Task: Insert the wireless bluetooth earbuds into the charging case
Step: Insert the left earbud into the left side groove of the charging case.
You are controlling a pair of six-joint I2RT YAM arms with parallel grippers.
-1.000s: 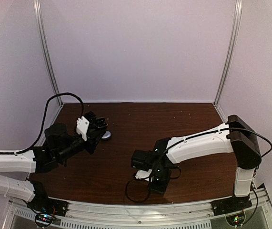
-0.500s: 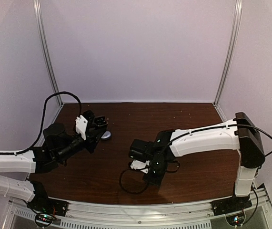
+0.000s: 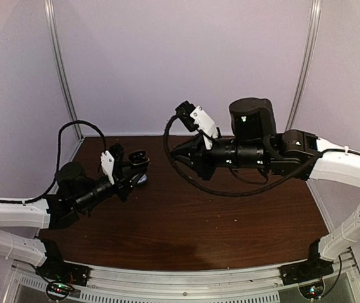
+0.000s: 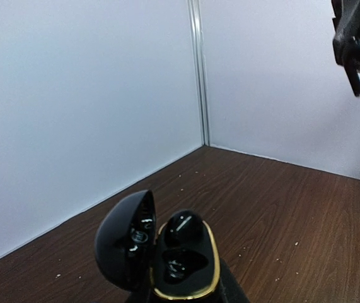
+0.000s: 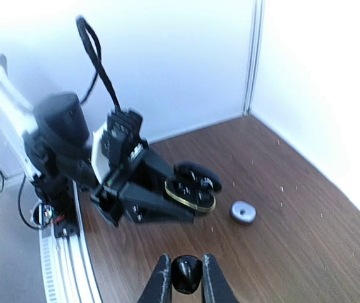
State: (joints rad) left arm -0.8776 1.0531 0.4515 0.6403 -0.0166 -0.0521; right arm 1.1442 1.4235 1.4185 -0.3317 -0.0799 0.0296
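The left gripper [image 3: 131, 167] is clamped on the open black case [image 4: 186, 268] (gold-rimmed, with one black bud [image 4: 183, 228] seated inside), held up at the left. The right gripper [image 5: 186, 282], raised at far centre, pinches a second bud [image 5: 186, 270]. A small silver piece [image 5: 243, 212] lies on the table [image 3: 230, 208] near the case.

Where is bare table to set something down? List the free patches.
Free: the table in its middle, out to the near edge, and its right side. Crowded: left rear, where the left gripper holds the open case near a small grey disc.
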